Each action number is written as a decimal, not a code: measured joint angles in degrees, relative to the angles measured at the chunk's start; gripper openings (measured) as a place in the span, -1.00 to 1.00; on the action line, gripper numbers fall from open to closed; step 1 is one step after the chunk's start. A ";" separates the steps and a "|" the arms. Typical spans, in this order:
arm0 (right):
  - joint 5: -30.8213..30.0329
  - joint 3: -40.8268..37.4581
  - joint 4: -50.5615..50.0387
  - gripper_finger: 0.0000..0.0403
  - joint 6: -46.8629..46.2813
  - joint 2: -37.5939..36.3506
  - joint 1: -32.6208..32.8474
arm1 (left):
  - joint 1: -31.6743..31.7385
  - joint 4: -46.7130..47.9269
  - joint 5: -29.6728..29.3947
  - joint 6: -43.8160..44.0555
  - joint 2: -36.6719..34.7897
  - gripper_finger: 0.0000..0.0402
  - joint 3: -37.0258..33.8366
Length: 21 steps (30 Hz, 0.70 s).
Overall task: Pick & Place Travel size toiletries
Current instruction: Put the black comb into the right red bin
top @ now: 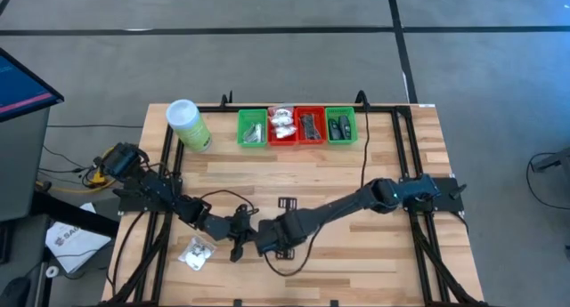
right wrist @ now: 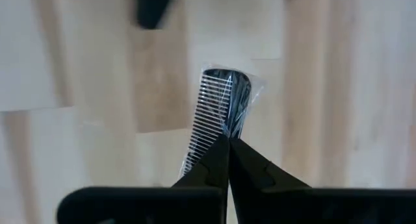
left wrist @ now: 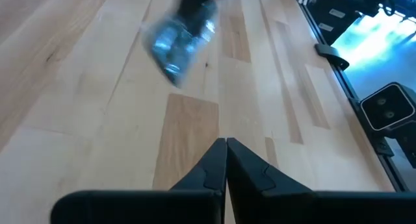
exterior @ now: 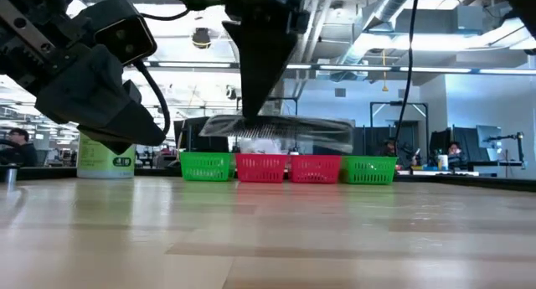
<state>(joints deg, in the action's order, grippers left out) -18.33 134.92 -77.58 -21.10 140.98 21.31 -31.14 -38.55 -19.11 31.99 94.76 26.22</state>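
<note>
Right wrist view: right hand pinched on wrapped comb.

Green, red, red, green: the four trays run in a row. Pale striped wood surface, light-green canister, black comb in clear wrap.

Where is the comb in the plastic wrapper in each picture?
High view: hidden under the right gripper at the table's near middle.
Low view: the wrapped comb hangs level from the right gripper, above the table, in front of the trays.
Left wrist view: a blurred clear packet ahead of this gripper's shut fingers.
Right wrist view: centre, pinched between the fingers.
Shared landmark: the right gripper holding it.
</note>
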 joint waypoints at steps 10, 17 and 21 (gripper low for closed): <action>-1.69 -0.11 -1.46 -1.00 6.92 -5.07 -9.42 | -0.02 -0.06 0.00 1.59 0.00 -1.00 -1.15; -3.13 -0.13 -1.63 -1.00 10.56 -10.76 -17.74 | -0.03 -0.14 -0.06 5.69 0.00 -1.00 -3.86; -2.92 -0.13 -0.85 -1.00 12.34 -12.64 -21.83 | -0.02 -0.15 -0.50 6.05 0.00 -1.00 -4.33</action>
<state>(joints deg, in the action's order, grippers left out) -21.25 134.78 -78.43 -8.76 128.34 -0.52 -31.16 -38.70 -19.62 38.04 94.76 21.89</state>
